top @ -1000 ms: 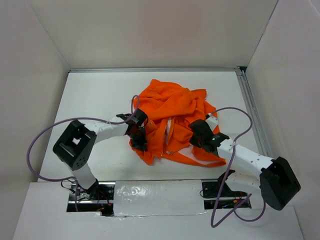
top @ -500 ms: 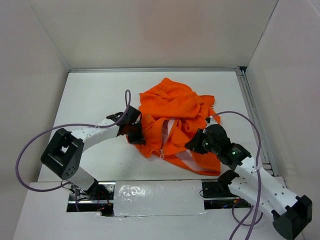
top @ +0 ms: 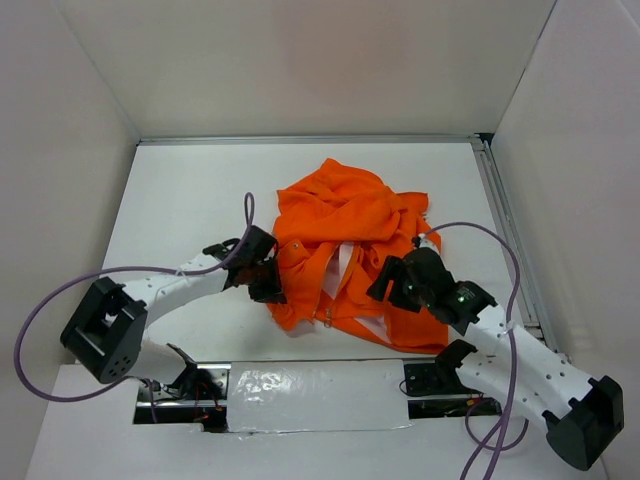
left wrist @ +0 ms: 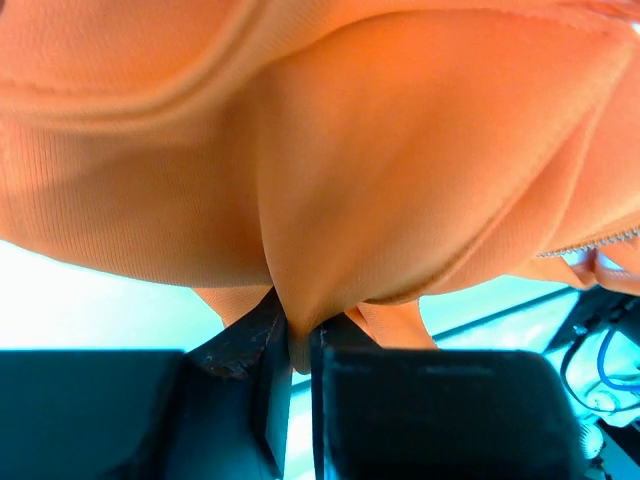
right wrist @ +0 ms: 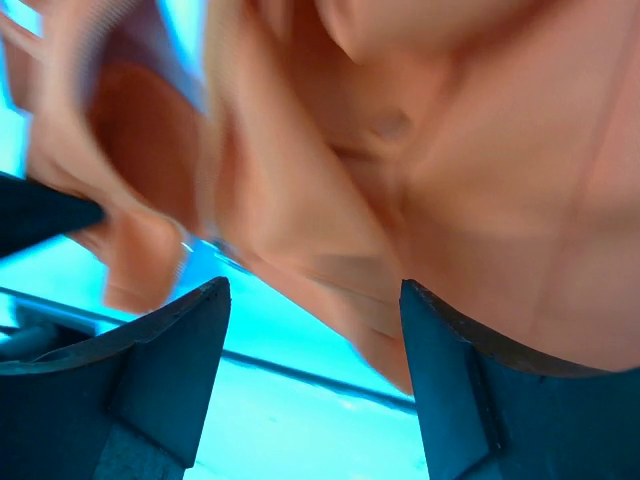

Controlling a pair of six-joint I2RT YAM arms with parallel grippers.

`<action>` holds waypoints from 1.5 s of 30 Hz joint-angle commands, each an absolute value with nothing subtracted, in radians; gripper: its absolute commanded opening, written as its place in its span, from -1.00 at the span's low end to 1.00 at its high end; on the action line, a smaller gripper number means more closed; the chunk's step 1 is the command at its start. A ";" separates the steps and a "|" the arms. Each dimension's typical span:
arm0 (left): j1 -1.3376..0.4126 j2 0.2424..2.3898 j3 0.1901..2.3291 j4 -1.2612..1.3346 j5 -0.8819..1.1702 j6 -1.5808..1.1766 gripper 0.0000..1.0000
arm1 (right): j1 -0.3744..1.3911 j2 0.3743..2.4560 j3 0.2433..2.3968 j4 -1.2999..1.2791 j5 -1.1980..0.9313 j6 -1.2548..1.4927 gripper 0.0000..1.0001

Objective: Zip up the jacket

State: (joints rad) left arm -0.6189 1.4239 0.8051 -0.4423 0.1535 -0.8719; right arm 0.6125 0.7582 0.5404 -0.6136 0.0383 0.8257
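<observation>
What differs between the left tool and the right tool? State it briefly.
The left tool is shut on a fold of the jacket; the right tool is open, clamping nothing. The left is at the jacket's left edge, the right at its right side. Both are black.

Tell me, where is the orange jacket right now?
In the top view the jacket lies crumpled mid-table on the white table, between the left gripper, pinching its left edge, and the right gripper.
</observation>
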 commanded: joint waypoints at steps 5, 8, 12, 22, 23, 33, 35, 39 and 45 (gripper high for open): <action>-0.620 1.333 0.758 -0.446 0.130 -0.877 -0.70 | 0.623 0.995 0.762 -0.434 0.150 0.781 0.50; -0.609 1.351 0.753 -0.453 0.127 -0.870 -0.73 | 0.621 1.167 0.828 -0.391 0.190 0.765 0.47; -0.603 1.355 0.736 -0.445 0.140 -0.868 -0.76 | 0.620 1.415 0.988 -0.431 0.236 0.785 0.34; -0.592 1.275 0.677 -0.422 0.178 -0.859 -0.72 | 0.634 1.602 1.126 -0.506 0.268 0.854 -0.53; -0.592 1.269 0.675 -0.420 0.181 -0.858 -0.72 | 0.634 1.594 1.129 -0.520 0.282 0.854 -0.56; -0.588 1.267 0.684 -0.434 0.175 -0.864 -0.73 | 0.646 1.312 1.149 -0.868 0.563 0.837 -1.00; -0.586 1.261 0.687 -0.440 0.176 -0.867 -0.73 | 0.646 1.266 1.202 -1.061 0.716 0.950 -1.00; -0.583 1.244 0.690 -0.439 0.192 -0.864 -0.73 | 0.641 1.252 1.363 -1.438 0.916 1.043 -1.00; -0.580 1.239 0.698 -0.453 0.195 -0.868 -0.73 | 0.817 1.602 1.590 -1.434 0.946 0.905 -1.00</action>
State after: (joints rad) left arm -0.5865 1.2617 0.6807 -0.4305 0.1806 -0.8669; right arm 0.7151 1.4044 1.4944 -1.2774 0.8303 0.9302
